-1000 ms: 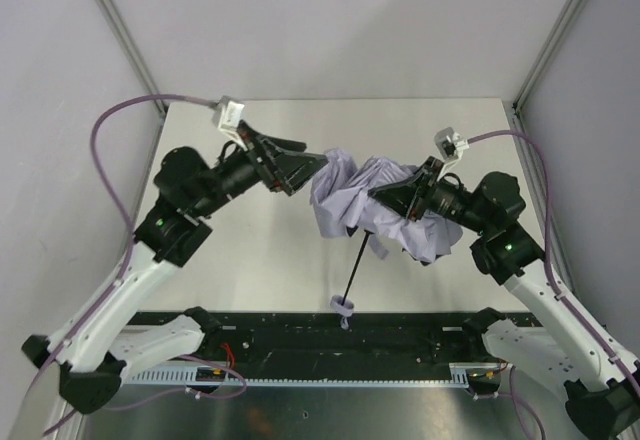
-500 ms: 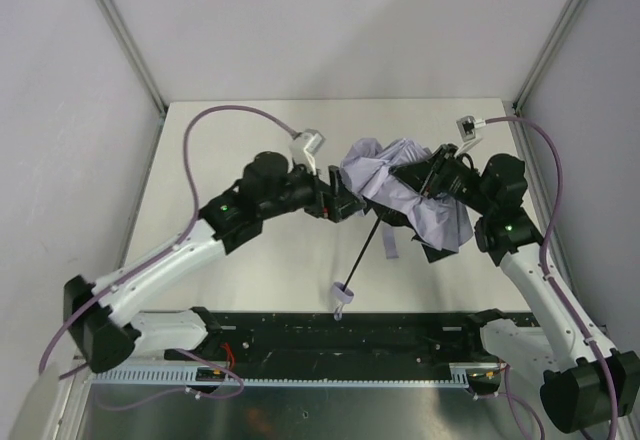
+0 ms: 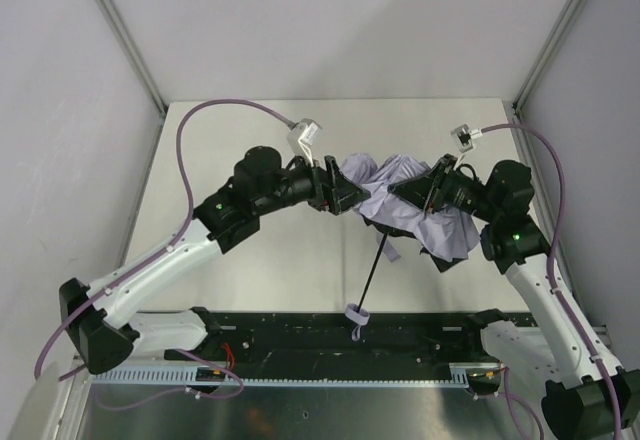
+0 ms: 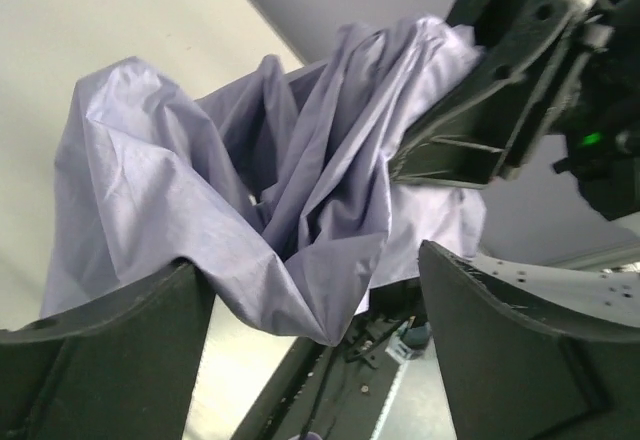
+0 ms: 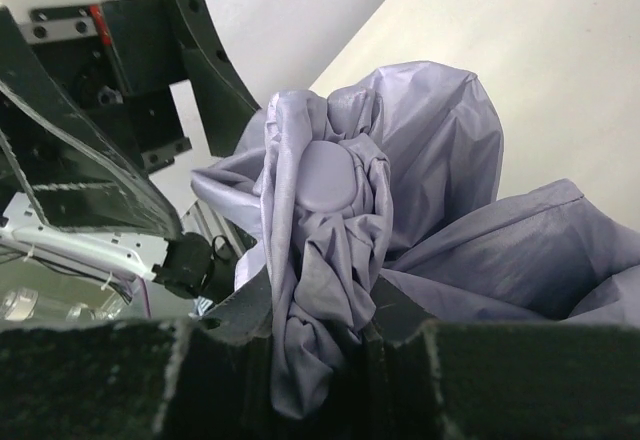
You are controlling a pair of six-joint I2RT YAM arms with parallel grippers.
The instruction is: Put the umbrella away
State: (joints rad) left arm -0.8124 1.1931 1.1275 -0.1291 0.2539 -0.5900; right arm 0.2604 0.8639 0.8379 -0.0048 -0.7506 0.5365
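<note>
Jaws spread wide, our left jaws straddle a hanging fold of the umbrella [image 3: 405, 200], the cloth lying against one finger [image 4: 110, 360], while our right jaws pinch a bunched rope of fabric just under the round cap [image 5: 325, 175] at the crown. We hold the umbrella in the air above the bench [image 3: 260, 140], between the two arms and towards the right. Its thin black shaft [image 3: 372, 275] slants down to the near edge, where the small pale handle [image 3: 356, 313] and its loop hang over the black rail [image 3: 300, 335]. We judge the step in hand to be gathering the collapsed canopy [image 4: 250, 210], which is not yet wrapped. The next move seems to call for the left jaws to close on that loose fold and draw it in towards the shaft while the right grip holds firm. The lavender-grey cloth looks slack, deeply creased and billowing in uneven lobes.
</note>
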